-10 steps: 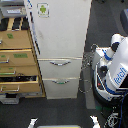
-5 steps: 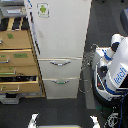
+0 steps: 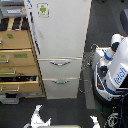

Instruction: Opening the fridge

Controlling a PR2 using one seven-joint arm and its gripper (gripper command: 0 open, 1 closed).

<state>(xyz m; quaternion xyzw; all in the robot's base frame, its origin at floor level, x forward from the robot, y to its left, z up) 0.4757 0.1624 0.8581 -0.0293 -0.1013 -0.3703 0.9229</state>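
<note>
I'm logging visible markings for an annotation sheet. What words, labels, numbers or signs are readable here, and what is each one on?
None can be read with certainty.
Sticker on the fridge upper door: a green figure on white, no legible words.
Blue marking on the robot's white body: looks like lettering, too blurred to read.
Green labels on the wooden drawer cabinet fronts: too small to read.

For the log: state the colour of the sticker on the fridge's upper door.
Green and white sticker on the white fridge, exterior view.
</note>
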